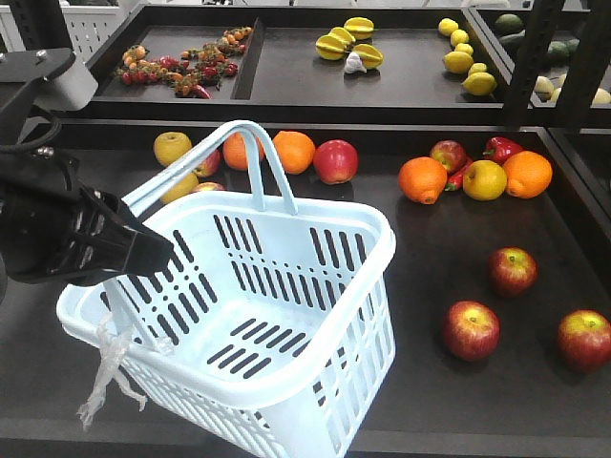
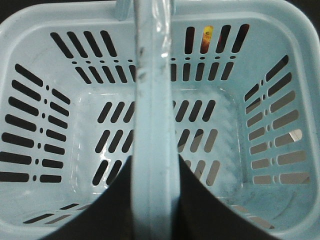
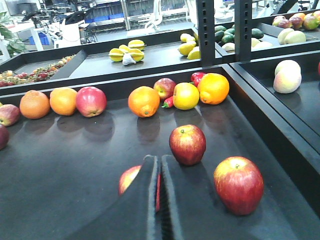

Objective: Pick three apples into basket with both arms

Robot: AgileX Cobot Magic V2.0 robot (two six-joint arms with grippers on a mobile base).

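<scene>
My left gripper [image 2: 155,161] is clamped on a hoop handle of the tilted basket [image 1: 377,240]. My right gripper [image 3: 159,162] is closed and empty. Right of the basket, three apples [image 1: 470,330] lie on the worktop [image 1: 430,405]. Beyond the basket sit oranges [image 1: 293,151].

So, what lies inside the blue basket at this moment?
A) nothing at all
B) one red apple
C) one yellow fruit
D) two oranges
A: the basket shows only its bare slotted floor in both the left wrist view and the front view, and the apples lie outside it.
</scene>
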